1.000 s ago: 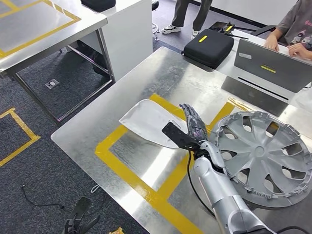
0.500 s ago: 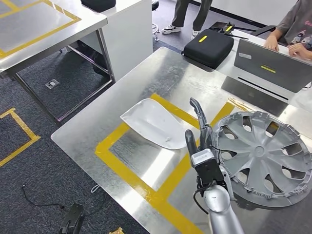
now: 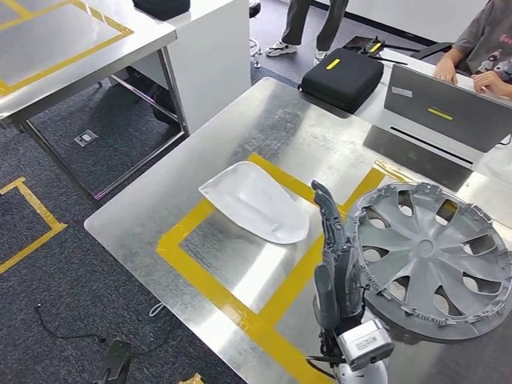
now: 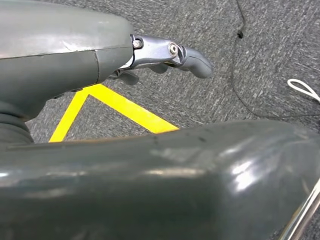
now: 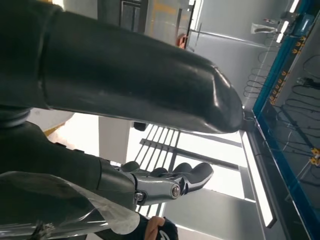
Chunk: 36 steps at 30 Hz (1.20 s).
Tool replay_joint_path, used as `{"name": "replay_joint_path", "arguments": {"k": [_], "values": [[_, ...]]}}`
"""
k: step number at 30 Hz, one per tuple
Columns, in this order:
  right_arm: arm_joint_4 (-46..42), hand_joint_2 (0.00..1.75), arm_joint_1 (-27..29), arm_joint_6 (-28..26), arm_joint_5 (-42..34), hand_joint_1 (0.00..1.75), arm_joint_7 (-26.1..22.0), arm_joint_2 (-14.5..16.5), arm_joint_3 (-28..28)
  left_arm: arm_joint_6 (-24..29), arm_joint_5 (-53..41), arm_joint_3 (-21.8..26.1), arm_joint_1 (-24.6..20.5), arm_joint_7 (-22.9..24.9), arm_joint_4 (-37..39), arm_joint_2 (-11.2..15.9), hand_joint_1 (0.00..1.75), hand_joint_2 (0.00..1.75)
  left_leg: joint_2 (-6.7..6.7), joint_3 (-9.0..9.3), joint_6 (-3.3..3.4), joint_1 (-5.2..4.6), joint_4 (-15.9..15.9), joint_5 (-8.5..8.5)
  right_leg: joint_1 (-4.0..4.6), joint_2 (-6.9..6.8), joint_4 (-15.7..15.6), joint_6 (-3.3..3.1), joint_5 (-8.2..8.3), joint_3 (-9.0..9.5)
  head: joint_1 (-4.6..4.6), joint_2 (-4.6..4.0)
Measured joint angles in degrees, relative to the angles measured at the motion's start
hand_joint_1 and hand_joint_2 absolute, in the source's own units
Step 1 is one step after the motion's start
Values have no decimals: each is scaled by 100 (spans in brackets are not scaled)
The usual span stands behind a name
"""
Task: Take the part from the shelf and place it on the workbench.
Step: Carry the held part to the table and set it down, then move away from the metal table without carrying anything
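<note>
White, smooth, shell-shaped plastic part (image 3: 256, 202) lying flat on the shiny sheet-metal table (image 3: 266, 120), across the edge of a rectangle of yellow tape (image 3: 208, 276), toward the table's left edge and touching nothing else. Free of any hand, so placing step judged done, with only clearing the arm away left.

Just beside the part, on the side toward the table's right edge: right hand (image 3: 335, 260), raised above the surface, fingers (image 3: 327, 210) straight and close together, holding nothing. Close against its other side, a large grey spoked plastic wheel cover (image 3: 429, 256) lying flat. Next move judged to call for a straight pull toward the near edge, without swinging sideways into either neighbour.

Left hand (image 4: 166, 52) hanging over dark carpet, fingers only loosely bent, nothing in them.

Open metal between the part and the far edge, where a black zipped case (image 3: 342, 78) and a grey laptop (image 3: 450, 108) sit. Left edge near the part, with a drop to the floor beyond.
</note>
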Motion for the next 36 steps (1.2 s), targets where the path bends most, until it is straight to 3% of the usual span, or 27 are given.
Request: {"name": "replay_joint_path", "arguments": {"k": [8,14,16,18,20,21,24,26,28,30,32,34,36], "values": [[-224,0,184,1,-52,0,-97,-65,171,1,10,69,19,-17,0,30,0,0,-1,-1,25,-20,24,-20,-17,0,-11,21,4,10,-1,0],[-319,0,240,1,-83,0,-121,-99,265,4,10,96,30,-19,0,44,0,0,-7,31,117,-21,-13,-8,-36,-17,-5,103,-25,31,0,0],[-348,0,246,1,-86,0,-129,-116,280,6,9,100,32,-19,0,37,0,0,-15,69,165,13,-84,34,-33,-20,300,125,-269,-91,17,1],[-358,0,261,0,-86,0,-136,-150,285,10,10,105,40,-19,0,42,0,0,-29,72,181,18,-97,46,-43,-20,1020,139,-691,-386,33,1],[-358,0,284,-1,-86,0,-137,-188,287,14,10,112,55,-19,0,51,0,0,-60,64,176,17,-94,49,-49,-21,1557,155,-901,-591,35,-1],[-359,0,293,-1,-86,0,-137,-204,290,16,10,114,61,-19,0,52,0,0,-89,62,168,19,-92,53,-50,-20,1514,157,-839,-541,36,-1],[-372,0,298,0,-86,0,-137,-234,299,16,10,116,63,-19,-1,44,0,0,-221,56,108,25,-62,60,-62,135,397,133,-379,105,35,-1],[-391,0,303,0,-87,0,-139,-247,305,17,10,119,63,-19,-1,45,0,0,-292,39,39,20,-37,64,-61,244,-40,88,-292,369,31,-1],[-402,0,309,-1,-89,0,-143,-258,312,18,10,121,67,-19,0,49,0,0,-356,23,-34,32,-42,92,-42,188,-68,22,-276,406,28,-1],[-404,0,308,-1,-91,0,-143,-263,331,19,9,123,71,-19,0,59,0,0,-311,-11,-94,43,22,46,-50,89,-91,-49,-239,424,24,-1],[-410,0,309,-1,-91,0,-143,-268,351,20,8,123,68,-19,0,63,0,0,-138,-198,-150,52,468,-243,-65,-32,-111,-105,-225,436,-1,0],[-416,0,312,-1,-91,0,-142,-280,357,20,7,123,65,-19,0,61,0,0,-24,-510,-207,76,1214,-614,-57,-155,-109,-128,-235,436,-19,0],[-417,0,311,-1,-91,0,-141,-297,357,20,7,126,71,-19,0,68,0,0,3,-623,-239,101,1540,-682,-54,-274,-105,-129,-247,438,-19,-1]]}}
